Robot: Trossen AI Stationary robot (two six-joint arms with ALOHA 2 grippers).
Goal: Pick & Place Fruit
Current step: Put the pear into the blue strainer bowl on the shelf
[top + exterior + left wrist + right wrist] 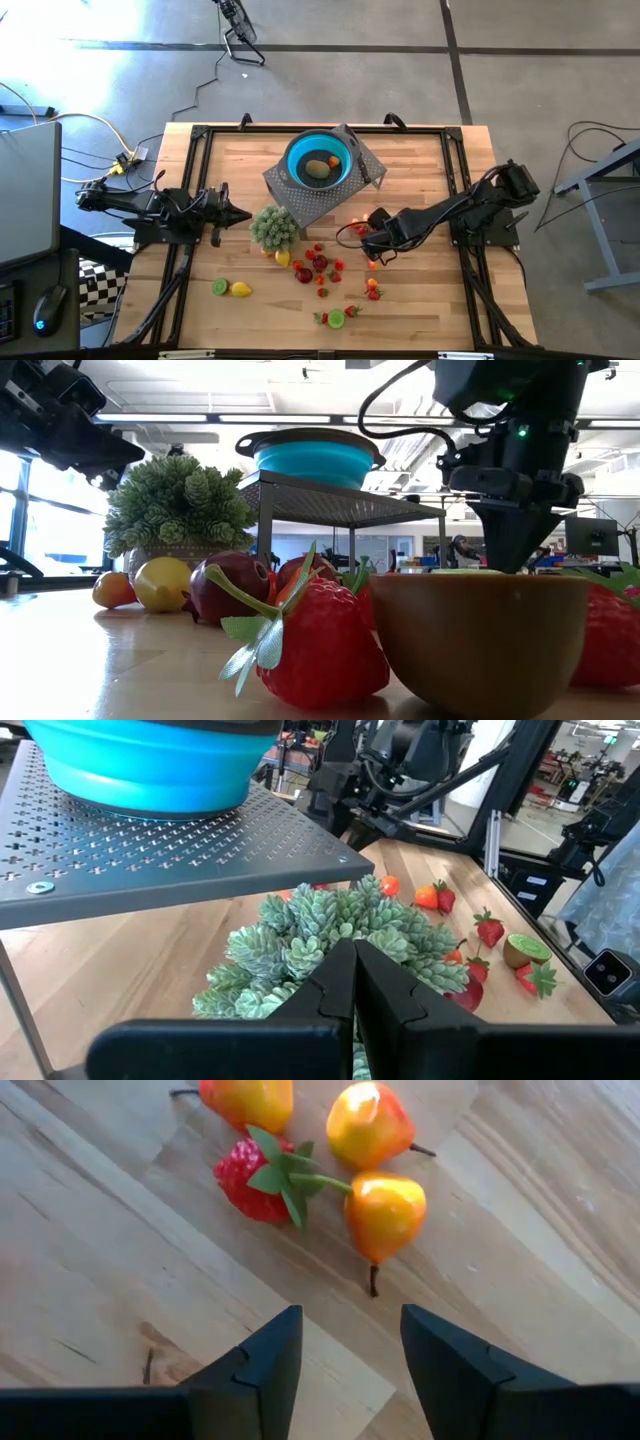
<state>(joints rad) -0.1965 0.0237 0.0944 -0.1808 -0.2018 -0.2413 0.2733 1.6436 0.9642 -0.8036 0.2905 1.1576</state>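
Small rounded plastic fruit pieces (318, 265) in red, orange, yellow and lime green lie scattered over the pale wooden slat table (420, 300), mostly in the lower centre of the high view. A yellow lemon (241, 289) and a lime-green half (220, 287) sit lower left; a cut lime half (336, 318) with strawberries beside it lies near the bottom edge. Two pieces, one brownish green and one orange, rest inside the blue collapsible bowl (300, 152), upper centre, which stands on a grey perforated metal stand (300, 205). A spiky, pale-green artificial succulent (273, 226) sits just beside the stand's lower left corner.

In the right wrist view, three glossy orange-yellow pear-shaped fruits (384, 1210) with thin dark stems cluster around a dimpled red strawberry (250, 1180) with green leaves; all lie on bare wood.

The right gripper (372, 250), right of centre in the high view, hangs over that cluster; its dark, angular fingers (262, 1365) stand spread apart with wood showing between them, holding nothing and touching no fruit.

The left gripper (245, 214), at middle left, points at the succulent; its fingers (330, 990) are pressed together on nothing.

In the low view a textured strawberry (320, 645) and a brown, smooth-skinned cut half-fruit (480, 640) fill the foreground.
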